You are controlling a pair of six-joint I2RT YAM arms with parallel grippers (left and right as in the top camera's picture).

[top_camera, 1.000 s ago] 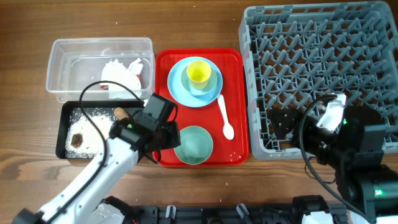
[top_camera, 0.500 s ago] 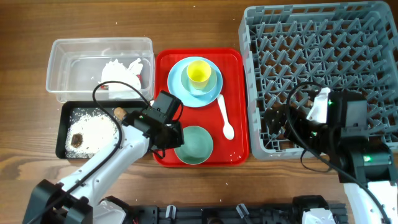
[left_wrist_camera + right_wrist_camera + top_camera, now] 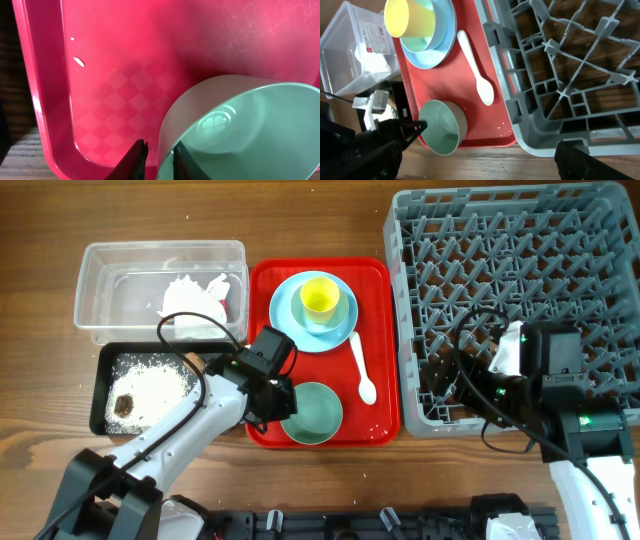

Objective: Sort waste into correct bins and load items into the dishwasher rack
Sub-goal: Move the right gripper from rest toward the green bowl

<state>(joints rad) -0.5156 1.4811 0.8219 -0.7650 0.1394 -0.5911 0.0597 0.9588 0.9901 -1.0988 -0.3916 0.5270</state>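
- The left arm is reaching in from 7 o'clock across the black tub [image 3: 100, 395]. The left gripper [image 3: 160, 146] is tipping down onto the 9 o'clock rim of the pale green bowl [image 3: 311, 412].
- Its fingers [image 3: 134, 159] are straddling the bowl's thin wall, one outside and one inside, nearly together. I cannot tell whether they are truly pinching it.
- The right arm is hanging over the 7 o'clock corner of the dishwasher rack [image 3: 520, 240]. The right gripper [image 3: 448, 383] is pointing toward 9 o'clock, fingers spread wide and carrying nothing.
- A clover-like emblem [image 3: 216, 125] is showing, moulded into the bowl's floor. Tiny print on the clear tub's label is blurring beyond reading.
- The bowl is sitting at the 6 o'clock end of the glossy red tray [image 3: 380, 300], whose floor is showing a faint checker pattern.
- At the tray's 12 o'clock end, the yellow cup [image 3: 319, 297] is nesting in the small blue bowl [image 3: 340, 315] on the round blue plate [image 3: 285, 315]. The white plastic spoon [image 3: 362, 370] is lying toward 3 o'clock.
- The clear tub [image 3: 120, 280] is holding crumpled tissue [image 3: 190, 300], and the black tub is holding rice-like crumbs [image 3: 155, 385].
- The grey lattice rack is bristling with upright pegs on the wooden tabletop [image 3: 300, 220].
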